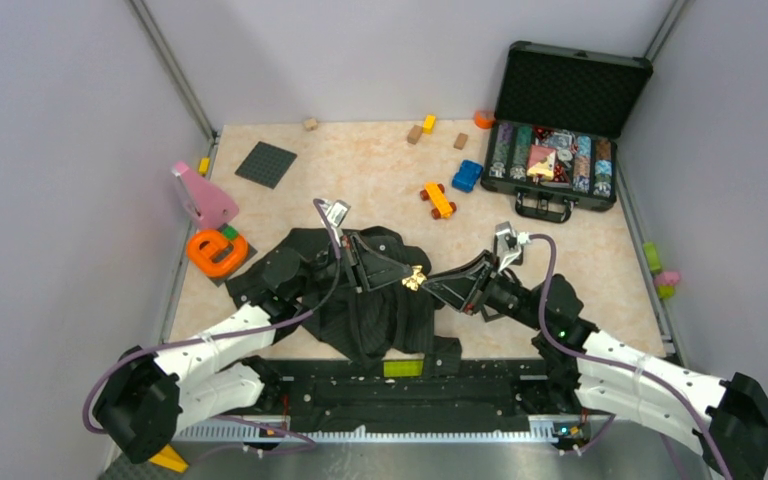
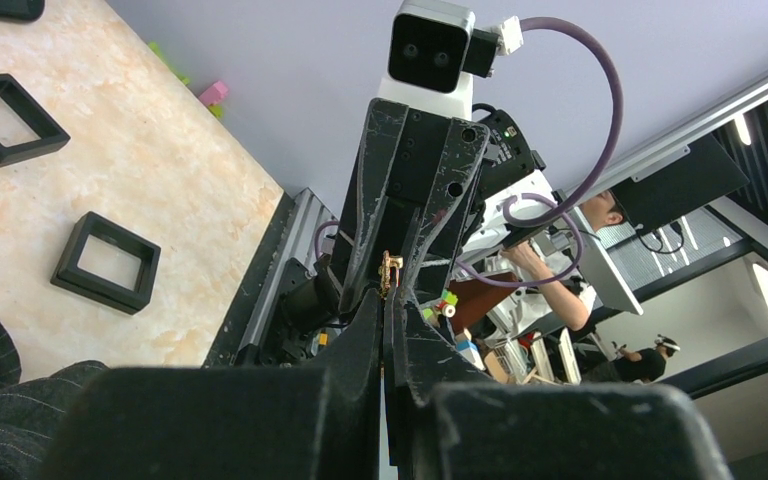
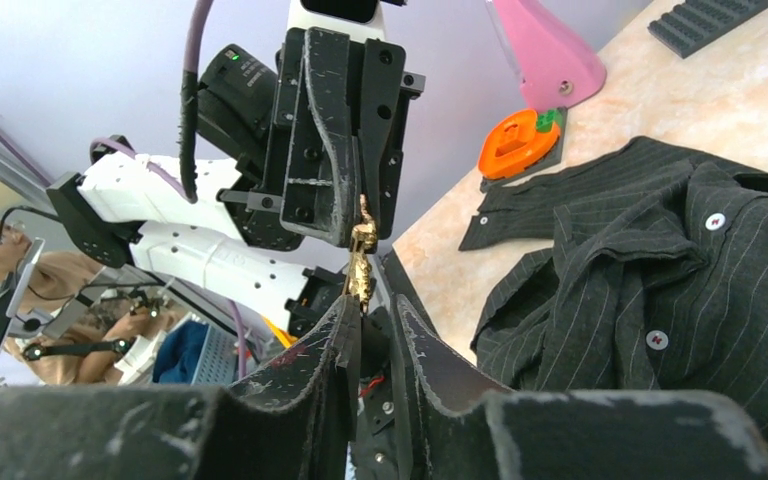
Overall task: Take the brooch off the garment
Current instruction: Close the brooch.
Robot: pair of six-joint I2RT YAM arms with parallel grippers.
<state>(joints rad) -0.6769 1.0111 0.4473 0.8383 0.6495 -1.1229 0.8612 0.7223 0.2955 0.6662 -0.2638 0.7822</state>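
- Far to the right of the dark pinstriped button-up shirt [image 1: 360,300] I see a black hard-shell case [image 1: 572,95] standing open with its lid up. Rows of poker chips [image 1: 520,160] and some cards fill its tray.
- Left of the shirt sit an orange plastic ring [image 1: 217,250] and a pink plastic stand [image 1: 203,195]. Beyond the shirt are a blue toy car [image 1: 467,176] and an orange toy car [image 1: 438,200].
- The small shiny gold brooch [image 1: 415,278] hangs over the shirt's right edge, between my two arms' fingertips.
- My left gripper [image 1: 403,279] is pinched tight on one end of the brooch. My right gripper [image 1: 430,285] has its jaws slightly apart, one finger touching the other end.
- Both wrist views show the brooch free of cloth. Only the left wrist view shows two black square frames [image 2: 105,262] on the marble-look tabletop [image 2: 160,150].
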